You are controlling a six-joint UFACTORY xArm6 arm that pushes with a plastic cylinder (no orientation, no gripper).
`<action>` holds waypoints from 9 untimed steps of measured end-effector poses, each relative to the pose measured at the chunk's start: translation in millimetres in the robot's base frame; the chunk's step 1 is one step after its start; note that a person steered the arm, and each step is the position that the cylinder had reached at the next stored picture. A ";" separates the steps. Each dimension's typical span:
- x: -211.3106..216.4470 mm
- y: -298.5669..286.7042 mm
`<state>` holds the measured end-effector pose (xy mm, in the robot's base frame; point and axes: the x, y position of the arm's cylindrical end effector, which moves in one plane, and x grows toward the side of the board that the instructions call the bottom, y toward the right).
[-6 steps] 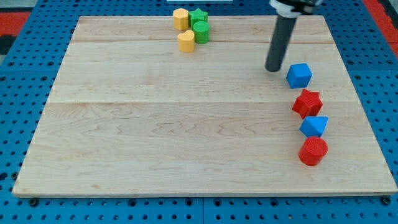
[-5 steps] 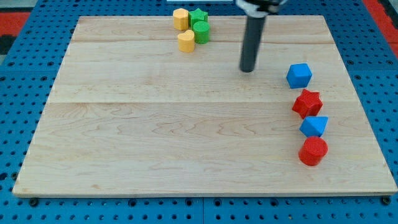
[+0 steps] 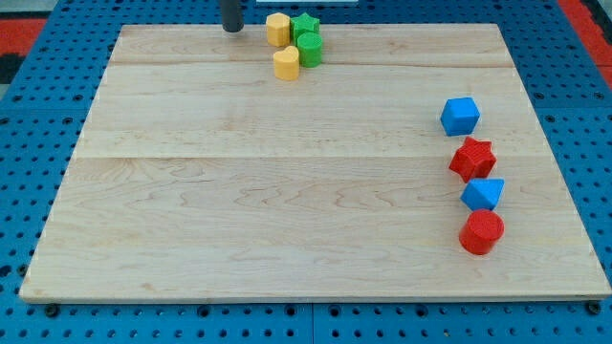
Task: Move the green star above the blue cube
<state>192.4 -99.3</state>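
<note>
The green star (image 3: 304,24) sits at the view's top edge of the wooden board (image 3: 287,191), touching a green cylinder (image 3: 310,49) below it and a yellow hexagonal block (image 3: 278,29) on its left. The blue cube (image 3: 460,116) lies far off at the view's right. My tip (image 3: 232,30) is at the view's top, left of the yellow hexagonal block and apart from it, well away from the blue cube.
A yellow rounded block (image 3: 286,63) sits below the cluster. Below the blue cube stand a red star (image 3: 472,159), a second blue block (image 3: 482,194) and a red cylinder (image 3: 481,232). A blue pegboard (image 3: 29,143) surrounds the board.
My tip has moved from beside the blue cube leftward and up across the board to the top, left of the yellow and green cluster. No block has moved.
</note>
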 end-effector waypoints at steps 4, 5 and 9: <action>21.0 190.9; 42.5 214.8; 91.4 184.7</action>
<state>283.9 85.5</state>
